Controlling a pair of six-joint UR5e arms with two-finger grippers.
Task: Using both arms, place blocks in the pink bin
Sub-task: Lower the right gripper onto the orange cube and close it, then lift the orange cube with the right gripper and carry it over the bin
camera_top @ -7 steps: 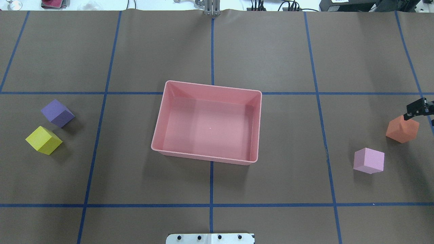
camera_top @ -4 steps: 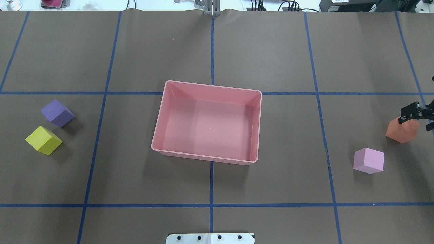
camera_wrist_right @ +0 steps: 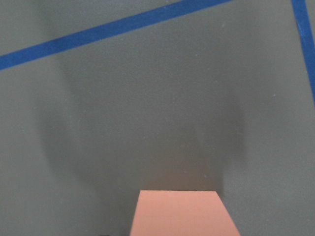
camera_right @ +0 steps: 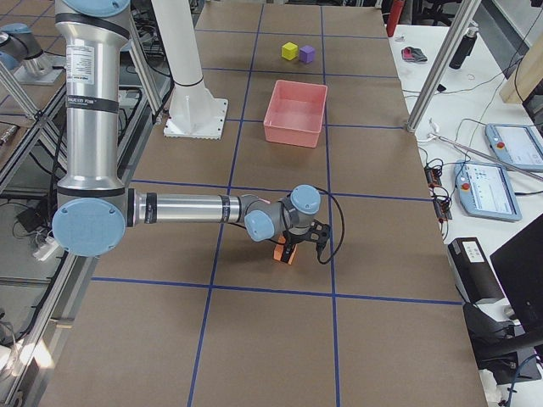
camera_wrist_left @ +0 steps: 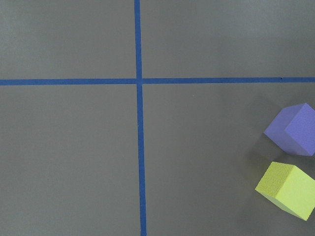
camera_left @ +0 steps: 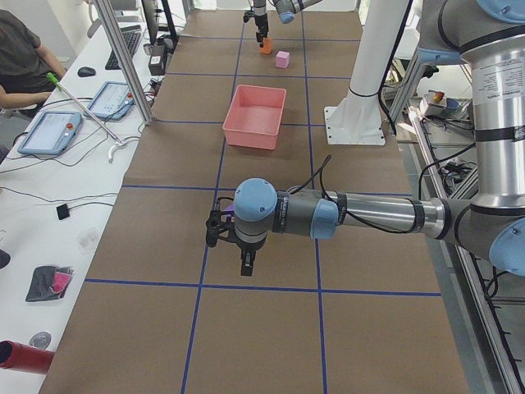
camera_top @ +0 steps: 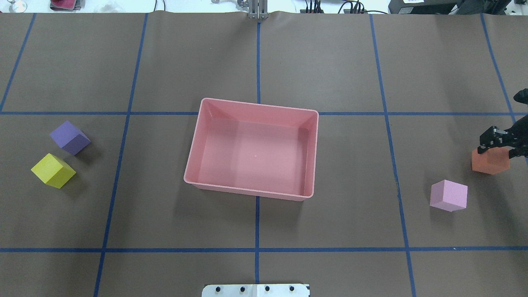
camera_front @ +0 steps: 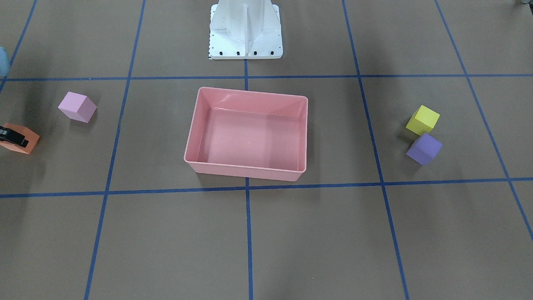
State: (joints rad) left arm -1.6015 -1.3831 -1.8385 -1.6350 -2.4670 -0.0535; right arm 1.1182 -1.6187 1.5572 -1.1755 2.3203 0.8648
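Observation:
The pink bin [camera_top: 251,190] stands open and empty at the table's middle. The orange block [camera_top: 491,164] sits at the far right edge. My right gripper [camera_top: 501,146] is down over it, with a finger on each side, and is starting to close on it. The block fills the bottom of the right wrist view [camera_wrist_right: 182,214]. The light pink block [camera_top: 449,195] lies nearby. The purple block [camera_top: 69,137] and the yellow block [camera_top: 53,170] lie together at the left and show in the left wrist view [camera_wrist_left: 293,130]. My left gripper [camera_left: 248,264] shows only in the exterior left view, and is open.
The white pedestal base [camera_front: 245,33] stands behind the bin on the robot's side. Blue tape lines grid the brown table cover. A desk with tablets [camera_left: 49,131] and a seated person run along the table's far side.
My right gripper has come further in from the right edge and down around the orange block. The block has turned slightly. The other blocks and the bin have not moved.

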